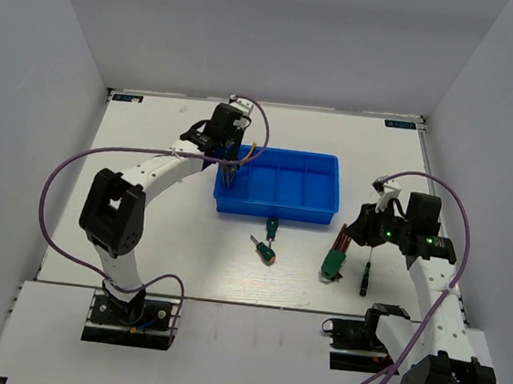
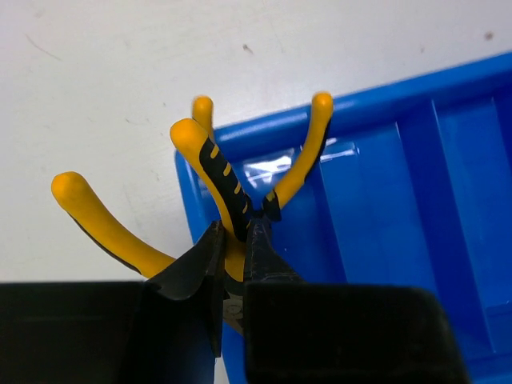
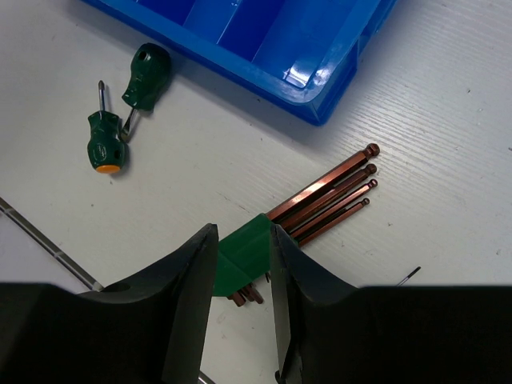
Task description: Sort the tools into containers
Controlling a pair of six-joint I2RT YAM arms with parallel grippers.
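Observation:
The blue tray (image 1: 316, 191) has four compartments. My left gripper (image 1: 228, 171) hangs over its leftmost compartment, shut on one pair of yellow-and-black pliers (image 2: 210, 164) near the hinge, handles spread upward. A second pair of pliers (image 2: 308, 148) stands in that compartment just behind. My right gripper (image 3: 242, 232) is open, its fingers hanging in the air near the green hex-key set (image 3: 320, 196), which lies on the table (image 1: 332, 262). Two stubby green screwdrivers (image 1: 271, 227) (image 1: 262, 249) lie in front of the tray. The thin black screwdriver (image 1: 366, 277) lies right of the hex keys.
The tray's other three compartments (image 1: 299, 180) hold nothing I can see. In the right wrist view the tray's corner (image 3: 320, 96) is just beyond the hex keys and the green screwdrivers (image 3: 120, 112) lie to the left. White walls ring the table.

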